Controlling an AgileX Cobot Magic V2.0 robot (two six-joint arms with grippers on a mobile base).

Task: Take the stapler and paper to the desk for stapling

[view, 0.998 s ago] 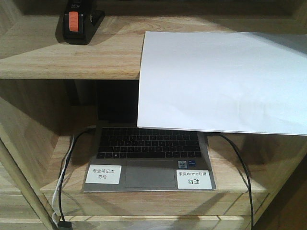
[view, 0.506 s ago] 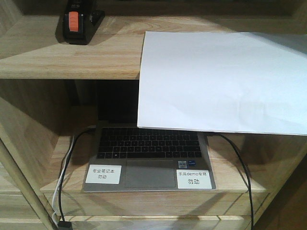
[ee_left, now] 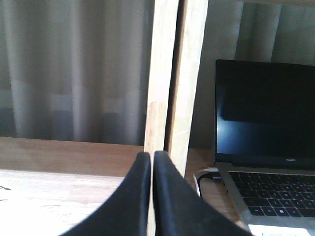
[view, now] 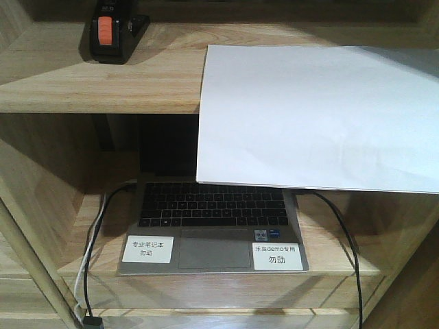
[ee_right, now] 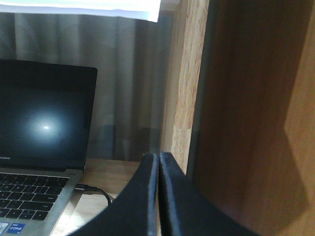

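The black stapler [view: 113, 33] with an orange patch stands on the upper shelf at the far left in the front view. The white paper [view: 322, 116] lies on the same shelf to the right and overhangs its front edge; its corner shows at the top of the right wrist view [ee_right: 142, 10]. My left gripper [ee_left: 151, 160] is shut and empty, low in front of a wooden upright. My right gripper [ee_right: 158, 160] is shut and empty beside the right side panel. Neither gripper shows in the front view. The desk is out of view.
An open laptop [view: 212, 219] sits on the lower shelf under the paper, with cables [view: 343, 240] at both sides. It also shows in the left wrist view [ee_left: 266, 128] and the right wrist view [ee_right: 39, 123]. Wooden uprights [ee_left: 172, 78] and a side panel [ee_right: 246, 113] stand close ahead.
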